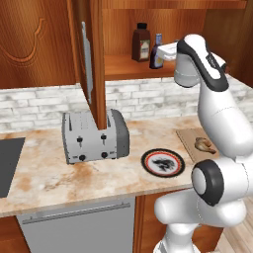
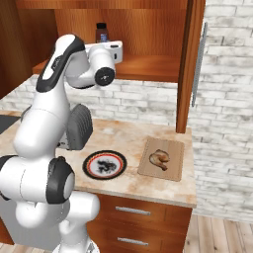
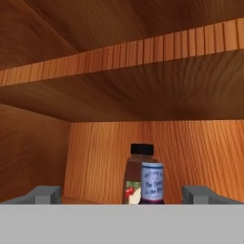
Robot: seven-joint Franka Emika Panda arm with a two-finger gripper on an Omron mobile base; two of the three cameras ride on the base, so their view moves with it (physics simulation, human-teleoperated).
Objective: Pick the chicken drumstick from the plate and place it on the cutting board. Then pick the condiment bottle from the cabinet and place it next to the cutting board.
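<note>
Fingers (image 3: 123,194) wide apart around the condiment bottle (image 3: 152,183), its body cut off below.

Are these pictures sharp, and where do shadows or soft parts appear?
Left base view: even light, no glare, the toaster casts a faint shadow on the counter. Right base view: the cabinet interior is dimmer. Hand view: the bottle label is soft, only partly readable; the shelf's underside is dark.
</note>
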